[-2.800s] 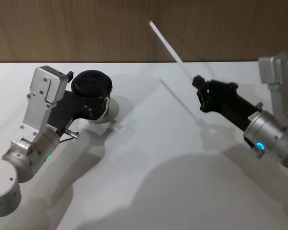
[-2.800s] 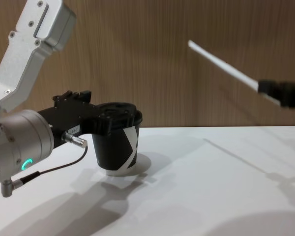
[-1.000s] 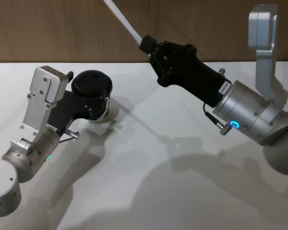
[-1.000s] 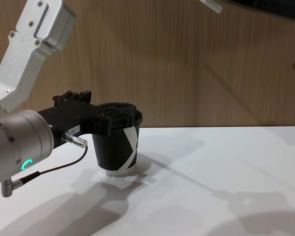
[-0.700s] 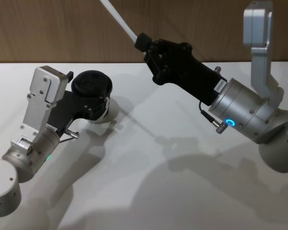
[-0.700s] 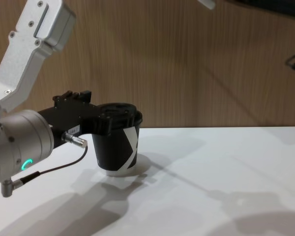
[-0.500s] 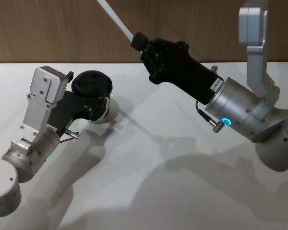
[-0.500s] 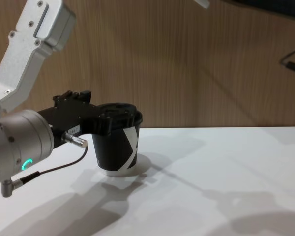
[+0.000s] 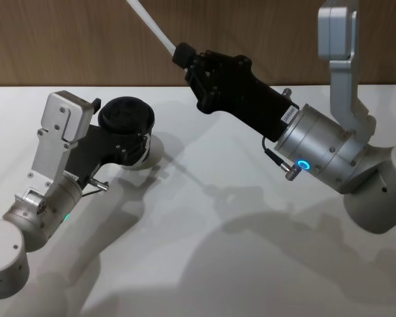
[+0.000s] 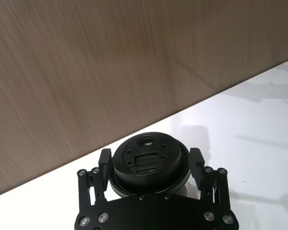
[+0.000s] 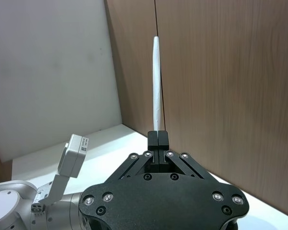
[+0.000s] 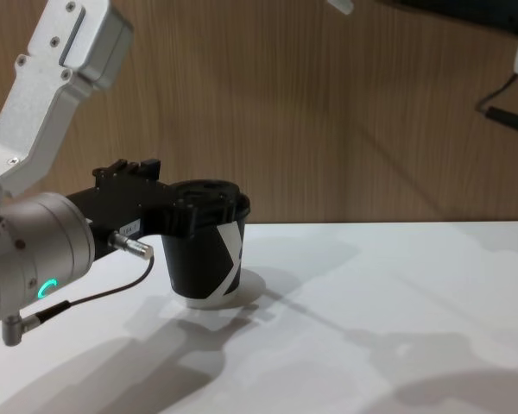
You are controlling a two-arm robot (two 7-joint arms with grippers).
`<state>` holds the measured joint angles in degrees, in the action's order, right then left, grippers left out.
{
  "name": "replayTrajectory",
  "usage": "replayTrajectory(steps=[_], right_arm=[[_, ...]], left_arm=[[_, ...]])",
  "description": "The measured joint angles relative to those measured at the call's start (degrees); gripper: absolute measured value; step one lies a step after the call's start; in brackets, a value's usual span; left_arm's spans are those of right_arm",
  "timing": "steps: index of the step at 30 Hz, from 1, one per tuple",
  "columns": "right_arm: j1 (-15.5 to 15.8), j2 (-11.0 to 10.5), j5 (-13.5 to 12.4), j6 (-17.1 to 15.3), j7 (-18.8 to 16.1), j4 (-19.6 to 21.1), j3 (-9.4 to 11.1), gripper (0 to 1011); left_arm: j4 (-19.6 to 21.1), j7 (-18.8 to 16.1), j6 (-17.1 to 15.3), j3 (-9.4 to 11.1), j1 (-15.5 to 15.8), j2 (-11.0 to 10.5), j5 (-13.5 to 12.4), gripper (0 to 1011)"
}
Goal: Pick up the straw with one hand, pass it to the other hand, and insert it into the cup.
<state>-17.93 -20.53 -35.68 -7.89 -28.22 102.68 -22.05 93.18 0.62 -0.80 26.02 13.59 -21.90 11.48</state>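
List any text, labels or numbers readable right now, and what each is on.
No text is readable.
Wrist label of the right gripper: too small to read.
Side label of the left gripper: too small to read.
White angular mark on the cup: a sign, no letters.

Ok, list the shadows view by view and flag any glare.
Head view: soft shadows of both arms on the table, plus a thin line from the straw held in the right pincer. Chest view: that thin line runs right from the base of the cup. Left wrist view: faint shadows on the table beyond the left pincer. No glare hides anything.
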Motion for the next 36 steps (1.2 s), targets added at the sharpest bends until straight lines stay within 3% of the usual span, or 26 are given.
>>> replayTrajectory(steps=[36], right_arm=[[-0.47, 0.20, 0.11, 0.00, 0.29, -0.31, -0.50, 1]], left_arm=[[0.00, 0.00, 0.00, 0.00, 0.00, 0.00, 0.00, 1003]])
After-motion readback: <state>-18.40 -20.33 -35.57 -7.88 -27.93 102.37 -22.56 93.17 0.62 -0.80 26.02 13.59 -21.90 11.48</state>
